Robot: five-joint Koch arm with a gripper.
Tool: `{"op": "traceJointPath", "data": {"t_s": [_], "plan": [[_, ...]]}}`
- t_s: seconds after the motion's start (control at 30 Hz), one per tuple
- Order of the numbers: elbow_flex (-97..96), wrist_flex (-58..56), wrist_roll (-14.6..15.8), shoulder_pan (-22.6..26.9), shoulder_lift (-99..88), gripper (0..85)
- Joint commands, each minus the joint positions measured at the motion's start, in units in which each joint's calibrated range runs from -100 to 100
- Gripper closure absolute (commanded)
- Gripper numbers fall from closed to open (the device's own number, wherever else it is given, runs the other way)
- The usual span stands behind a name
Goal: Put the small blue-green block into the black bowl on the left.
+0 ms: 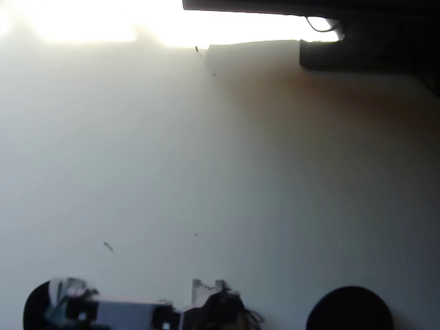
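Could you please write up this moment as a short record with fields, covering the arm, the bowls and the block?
view: overhead, glare along the top edge
table: pale, mostly bare
left bowl: black, at the bottom edge, partly covered by the arm
right bowl: black, at the bottom edge, uncovered
arm: reaches leftward along the bottom edge, motion-blurred
gripper: over the left bowl, too blurred to read its jaws
block: teal, blurred, by the gripper at the left bowl
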Motion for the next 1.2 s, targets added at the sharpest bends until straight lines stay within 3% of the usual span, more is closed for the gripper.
{"op": "traceJointPath", "data": {"t_s": [0.0, 0.13, 0.33, 0.43, 0.63, 0.83, 1.17], "plan": [[-2.38, 0.5, 0.15, -4.64, -7.4, 47.4], [-20.03, 13.88, -0.73, -12.31, -21.22, 47.2], [-51.55, 38.77, -6.45, -22.76, -43.07, 47.2], [-64.58, 50.28, -10.26, -27.94, -52.5, 36.7], [-79.64, 60.49, -13.48, -36.53, -61.6, 35.7], [-110.97, 99.81, -15.14, -43.42, -69.74, 36.4], [-115.78, 102.08, -14.75, -45.03, -60.21, 37.1]]}}
